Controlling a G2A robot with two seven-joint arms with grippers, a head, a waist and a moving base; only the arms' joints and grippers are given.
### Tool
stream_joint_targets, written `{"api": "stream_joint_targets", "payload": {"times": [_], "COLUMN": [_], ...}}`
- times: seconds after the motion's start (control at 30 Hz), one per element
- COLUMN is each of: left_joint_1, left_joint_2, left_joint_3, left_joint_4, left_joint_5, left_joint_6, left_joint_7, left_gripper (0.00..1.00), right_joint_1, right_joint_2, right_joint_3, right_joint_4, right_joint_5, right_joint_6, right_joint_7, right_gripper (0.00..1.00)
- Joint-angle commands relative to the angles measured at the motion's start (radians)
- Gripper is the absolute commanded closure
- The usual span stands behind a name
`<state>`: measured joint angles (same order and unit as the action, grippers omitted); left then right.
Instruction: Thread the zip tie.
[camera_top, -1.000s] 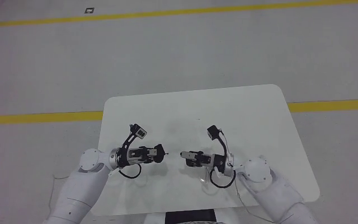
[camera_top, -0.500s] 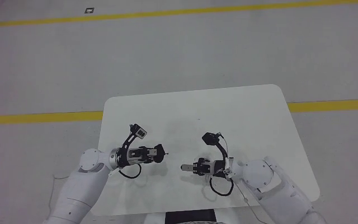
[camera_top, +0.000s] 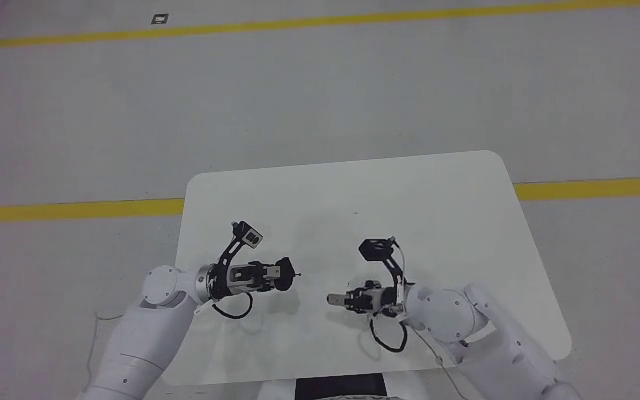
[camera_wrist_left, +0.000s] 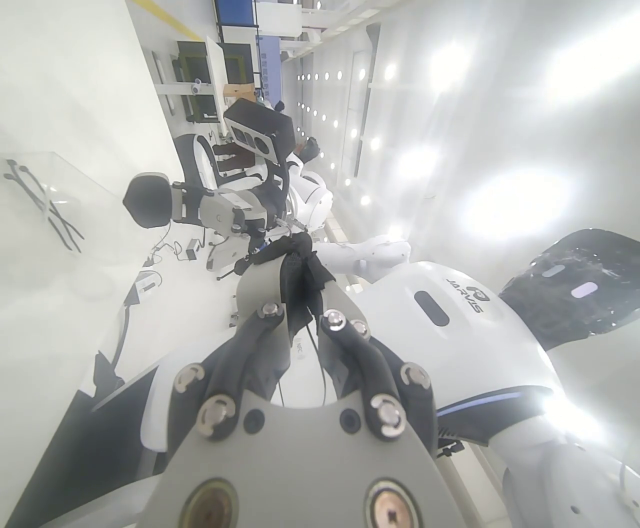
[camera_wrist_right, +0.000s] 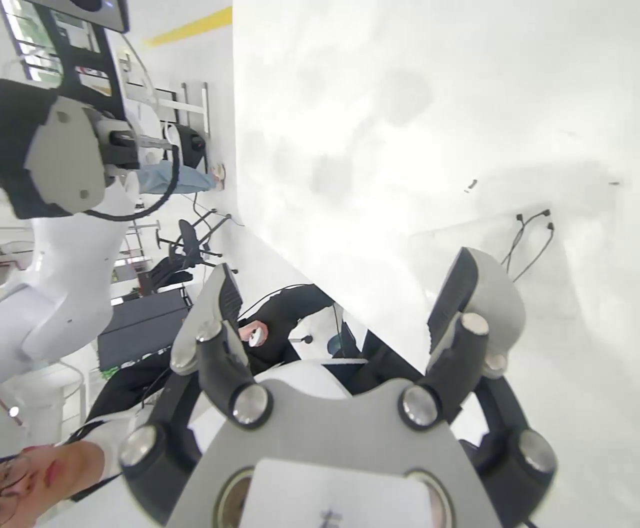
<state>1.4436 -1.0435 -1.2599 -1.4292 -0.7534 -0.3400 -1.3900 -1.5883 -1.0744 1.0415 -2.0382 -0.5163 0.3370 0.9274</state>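
The left gripper (camera_wrist_left: 295, 267) pinches what may be the zip tie (camera_wrist_left: 306, 289). The right gripper (camera_wrist_right: 345, 287), spread wide and empty, should go down to the zip ties on the table.

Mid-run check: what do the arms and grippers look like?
White, rounded arm shells. Left gripper and right gripper share grey base plates, black linkages with silver rivets, grey-backed fingers; the right's black pads are ribbed. Black cables loop at both wrists.

One white rounded table (camera_top: 450, 200) is standing. Above the table, two grey-fingered grippers are hanging: left gripper (camera_top: 290, 273) and right gripper (camera_top: 333, 298). One small black item (camera_wrist_left: 300, 270) is sitting pinched in the left gripper. On the table, at least three thin black plastic zip ties (camera_wrist_left: 37, 192) are lying bunched.
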Motion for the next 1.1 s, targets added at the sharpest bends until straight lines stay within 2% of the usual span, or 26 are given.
{"api": "stream_joint_targets", "payload": {"times": [0.0, 0.1, 0.27, 0.6, 0.83, 1.07], "left_joint_1": [0.0, 0.0, 0.0, 0.0, 0.0, 0.0], "left_joint_2": [0.0, 0.0, 0.0, 0.0, 0.0, 0.0], "left_joint_3": [0.0, 0.0, 0.0, 0.0, 0.0, 0.0], "left_joint_4": [0.0, 0.0, 0.0, 0.0, 0.0, 0.0], "left_joint_5": [0.0, 0.0, 0.0, 0.0, 0.0, 0.0], "left_joint_6": [0.0, 0.0, 0.0, 0.0, 0.0, 0.0], "left_joint_7": [0.0, 0.0, 0.0, 0.0, 0.0, 0.0], "left_gripper": [1.0, 1.0, 1.0, 1.0, 1.0, 1.0], "right_joint_1": [0.002, 0.0, -0.01, -0.011, -0.011, -0.004], "right_joint_2": [-0.001, -0.008, -0.02, -0.02, -0.025, -0.07], "right_joint_3": [-0.01, -0.014, 0.021, 0.017, 0.006, 0.001], "right_joint_4": [0.004, 0.018, 0.031, 0.034, -0.001, -0.023], "right_joint_5": [-0.028, -0.045, -0.028, -0.035, -0.207, -0.349], "right_joint_6": [0.003, 0.003, 0.003, -0.002, 0.003, 0.003], "right_joint_7": [0.01, 0.039, 0.041, 0.028, 0.136, 0.304], "right_gripper": [0.0, 0.0, 0.0, 0.0, 0.0, 0.0]}}
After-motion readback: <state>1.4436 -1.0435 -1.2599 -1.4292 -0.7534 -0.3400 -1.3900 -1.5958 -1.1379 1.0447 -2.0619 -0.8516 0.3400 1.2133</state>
